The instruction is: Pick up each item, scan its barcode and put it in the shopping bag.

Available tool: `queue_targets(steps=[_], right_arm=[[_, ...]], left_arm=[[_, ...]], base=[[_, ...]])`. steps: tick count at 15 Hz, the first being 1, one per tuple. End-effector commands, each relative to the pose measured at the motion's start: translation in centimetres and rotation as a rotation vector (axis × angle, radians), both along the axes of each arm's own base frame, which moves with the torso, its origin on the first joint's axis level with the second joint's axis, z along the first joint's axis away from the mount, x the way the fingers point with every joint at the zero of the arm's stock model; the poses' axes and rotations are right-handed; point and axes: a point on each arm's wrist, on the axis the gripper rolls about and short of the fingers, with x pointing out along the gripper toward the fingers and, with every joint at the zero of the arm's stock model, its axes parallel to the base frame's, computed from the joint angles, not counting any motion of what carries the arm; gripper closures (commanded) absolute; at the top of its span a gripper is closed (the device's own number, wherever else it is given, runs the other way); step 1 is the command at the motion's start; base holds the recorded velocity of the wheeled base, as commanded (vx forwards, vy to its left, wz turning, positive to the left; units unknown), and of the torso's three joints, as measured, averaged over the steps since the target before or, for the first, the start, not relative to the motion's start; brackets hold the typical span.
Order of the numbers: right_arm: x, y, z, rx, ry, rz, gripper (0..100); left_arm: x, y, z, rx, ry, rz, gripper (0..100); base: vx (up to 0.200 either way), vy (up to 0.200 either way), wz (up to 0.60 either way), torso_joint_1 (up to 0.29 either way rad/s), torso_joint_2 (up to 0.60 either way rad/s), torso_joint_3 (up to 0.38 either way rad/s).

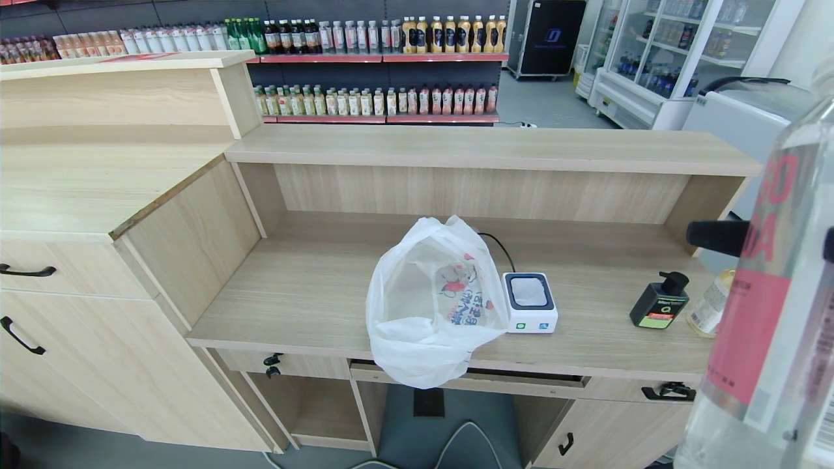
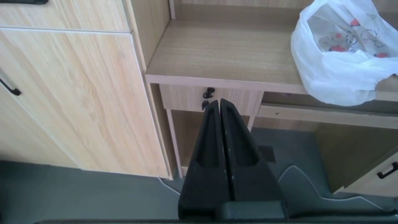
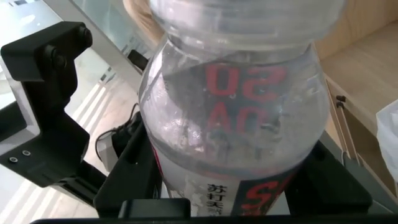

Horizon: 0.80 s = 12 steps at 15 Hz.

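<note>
Your right gripper (image 3: 230, 193) grips the clear bottle (image 1: 769, 312), raised at the near right. Your left gripper (image 2: 219, 109) hangs closed and empty. Bag (image 1: 430, 299) touches scanner (image 1: 529, 301) mid-counter (image 1: 313, 286).

Soda bottle (image 1: 775, 312) partly off frame

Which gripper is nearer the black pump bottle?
Right. The right gripper holds a clear bottle raised on the side of the pump bottle; the left gripper sits low before the counter, left of the shopping bag.
</note>
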Motion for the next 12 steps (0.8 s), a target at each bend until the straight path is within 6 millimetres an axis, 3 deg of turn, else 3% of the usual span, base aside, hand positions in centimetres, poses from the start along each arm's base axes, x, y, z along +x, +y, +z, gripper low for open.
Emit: queue_targets(steps=[1, 4, 7, 10, 12], right_arm=[[0.3, 0.1, -0.1, -0.003, 0.005, -0.004, 100], [1.7, 0.0, -0.6, -0.018, -0.009, -0.099, 100], [6.7, -0.5, -2.9, -0.132, -0.076, -0.534, 100], [10.2, -4.1, -4.1, -0.17, -0.095, -0.811, 100], [12.3, -6.8, -5.2, -0.222, -0.08, -1.099, 100]], left_arm=[[0.0, 0.0, 0.0, 0.0, 0.0, 0.0, 100], [0.0, 0.0, 0.0, 0.0, 0.0, 0.0, 100], [0.0, 0.0, 0.0, 0.0, 0.0, 0.0, 100], [0.0, 0.0, 0.0, 0.0, 0.0, 0.0, 100], [0.0, 0.0, 0.0, 0.0, 0.0, 0.0, 100]], base=[[0.0, 0.0, 0.0, 0.0, 0.0, 0.0], [0.0, 0.0, 0.0, 0.0, 0.0, 0.0], [0.0, 0.0, 0.0, 0.0, 0.0, 0.0], [0.0, 0.0, 0.0, 0.0, 0.0, 0.0], [0.0, 0.0, 0.0, 0.0, 0.0, 0.0]])
